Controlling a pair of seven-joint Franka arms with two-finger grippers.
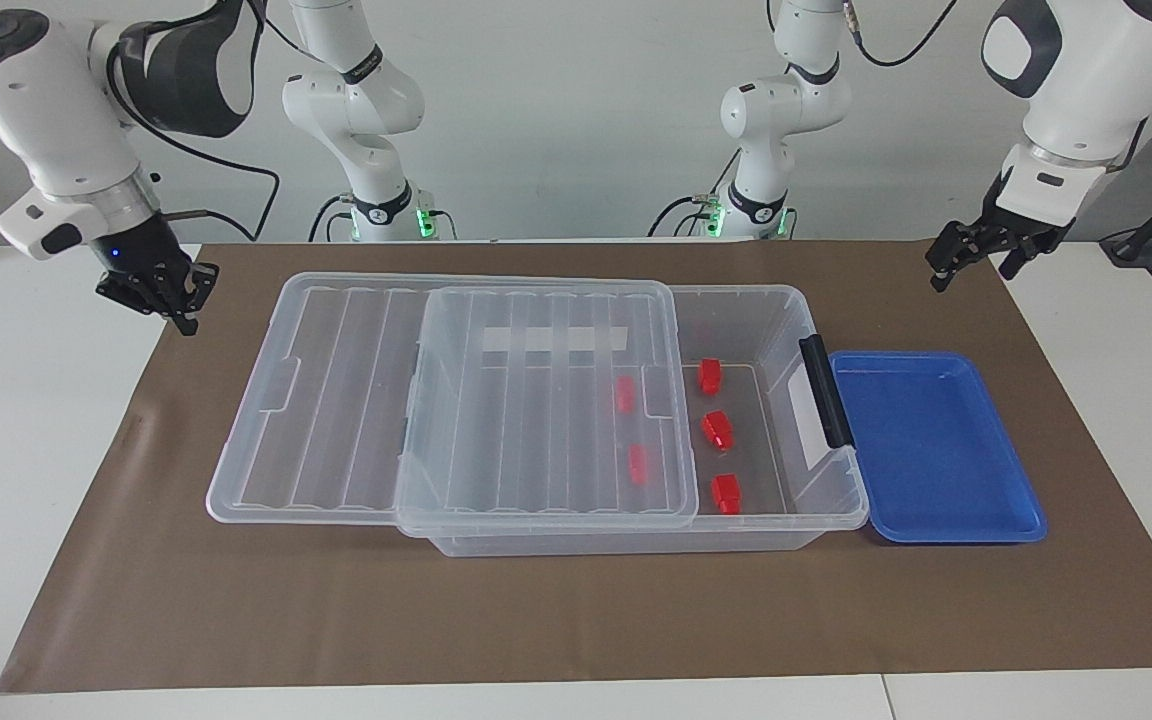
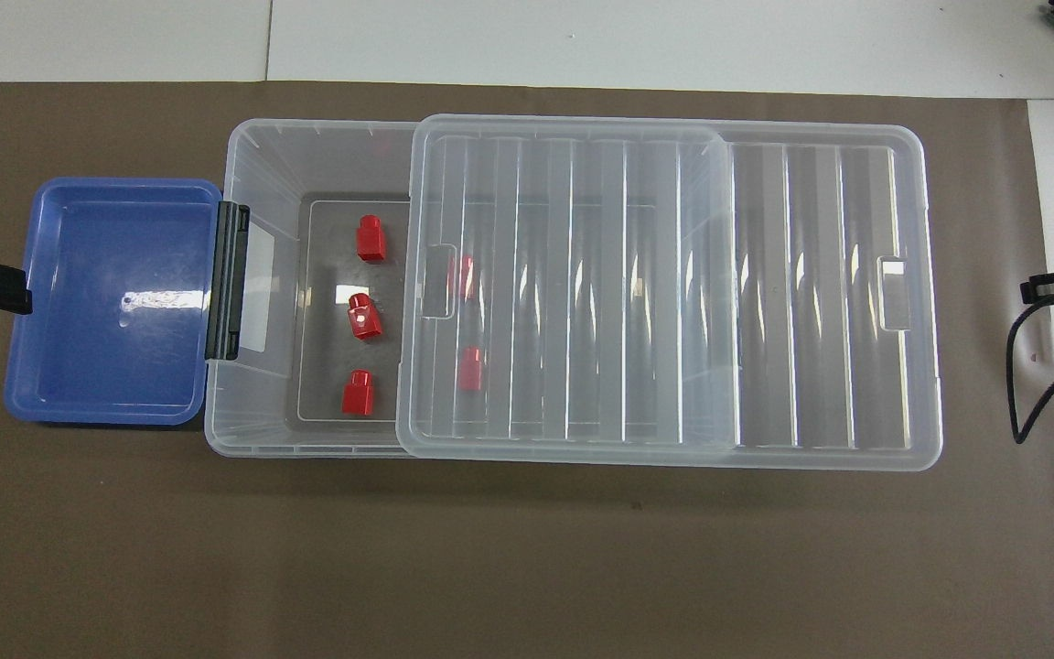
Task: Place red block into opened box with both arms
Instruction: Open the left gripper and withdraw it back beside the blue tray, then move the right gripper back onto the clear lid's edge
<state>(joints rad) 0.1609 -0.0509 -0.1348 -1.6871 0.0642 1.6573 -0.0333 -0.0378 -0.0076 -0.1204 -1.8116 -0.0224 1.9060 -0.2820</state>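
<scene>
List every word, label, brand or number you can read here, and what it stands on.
No text can be read.
The white label strip on the box, beside its black handle, shows no writing.
Nothing is printed on the lid, blue tray or red blocks.

A shallow blue tray (image 1: 936, 450) lies flat on the brown paper mat (image 1: 556, 620), at the left arm's end of the desk. The mat covers most of the white desk (image 1: 36, 400), whose bare edges show around it.
</scene>
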